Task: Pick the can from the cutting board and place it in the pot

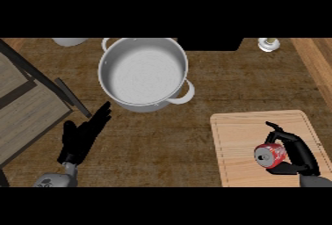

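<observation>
Lifting seems the step in hand: right hand point(299, 151) has fingers curled round the can point(270, 155) above the board point(246, 132), left hand point(83, 136) rests with straight fingers, and next I expect a carry toward the pot point(142, 70).

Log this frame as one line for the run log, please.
phase: lifting | right hand: curled round red can above cutting board | left hand: open, idle | pot: empty

Small pale bottle-like object point(268, 44) at the counter's point(246, 88) far edge, a grey rounded thing point(69, 41) (partly cut off) far left
</observation>
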Controlling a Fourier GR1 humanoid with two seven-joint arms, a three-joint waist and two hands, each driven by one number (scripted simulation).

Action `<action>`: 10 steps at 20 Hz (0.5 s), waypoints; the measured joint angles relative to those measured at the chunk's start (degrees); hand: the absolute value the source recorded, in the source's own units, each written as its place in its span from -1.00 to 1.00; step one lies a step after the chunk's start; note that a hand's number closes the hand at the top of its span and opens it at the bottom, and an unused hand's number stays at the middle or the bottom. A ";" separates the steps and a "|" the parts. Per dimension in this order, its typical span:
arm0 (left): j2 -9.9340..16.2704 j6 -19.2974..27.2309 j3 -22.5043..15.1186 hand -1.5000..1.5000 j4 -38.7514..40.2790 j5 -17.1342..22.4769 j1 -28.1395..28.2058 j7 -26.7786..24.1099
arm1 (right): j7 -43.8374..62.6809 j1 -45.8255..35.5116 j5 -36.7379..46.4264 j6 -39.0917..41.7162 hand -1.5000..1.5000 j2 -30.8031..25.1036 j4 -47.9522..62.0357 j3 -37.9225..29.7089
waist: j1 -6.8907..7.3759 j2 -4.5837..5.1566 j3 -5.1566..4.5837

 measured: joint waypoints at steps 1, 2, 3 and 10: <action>-0.06 -0.01 0.07 0.00 0.07 0.03 -0.01 -0.17 | 0.66 -0.02 0.27 -3.93 1.00 2.33 -0.84 -0.30 | -0.09 -0.08 -0.22; 0.01 -0.09 0.30 0.00 0.04 0.21 -0.20 -0.04 | 1.51 -0.19 0.72 -7.68 1.00 4.54 -1.81 -0.39 | -0.14 -0.12 -0.35; -0.16 -0.05 0.23 0.00 0.51 0.04 -0.42 -0.28 | 2.67 -0.72 1.56 -11.48 1.00 6.66 -3.04 -0.12 | -0.22 -0.12 -0.42; -0.92 0.20 0.45 0.00 1.40 -0.38 -0.91 0.00 | 13.99 0.96 8.51 -27.80 1.00 16.57 -16.57 5.91 | -0.19 0.20 0.42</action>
